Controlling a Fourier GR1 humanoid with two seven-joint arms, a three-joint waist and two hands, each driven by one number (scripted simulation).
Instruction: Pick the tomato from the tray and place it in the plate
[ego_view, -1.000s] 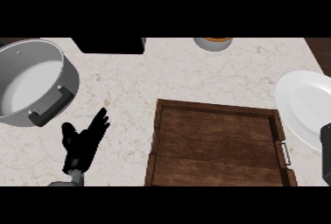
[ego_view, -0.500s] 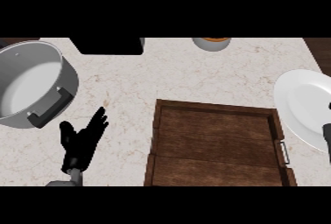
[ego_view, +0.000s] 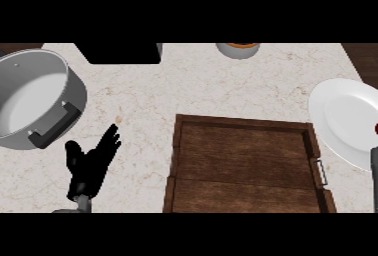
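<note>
Red tomato (ego_view: 376, 127) is glimpsed at the round white plate (ego_view: 336, 117)'s cropped side; state of right hand (ego_view: 375, 161) cannot be told, so rim-side release and roll-off are risked.

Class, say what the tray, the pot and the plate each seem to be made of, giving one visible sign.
Tray: likely wood, matte dark brown with plank lines.
Pot: probably metal, grey with a soft sheen.
Plate: perhaps ceramic, plain smooth white.

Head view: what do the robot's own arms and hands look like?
The left hand is black, with slim fingers and a thumb, on a grey forearm. On the right only a dark sliver shows at the edge; hand or forearm, I cannot tell.
</note>
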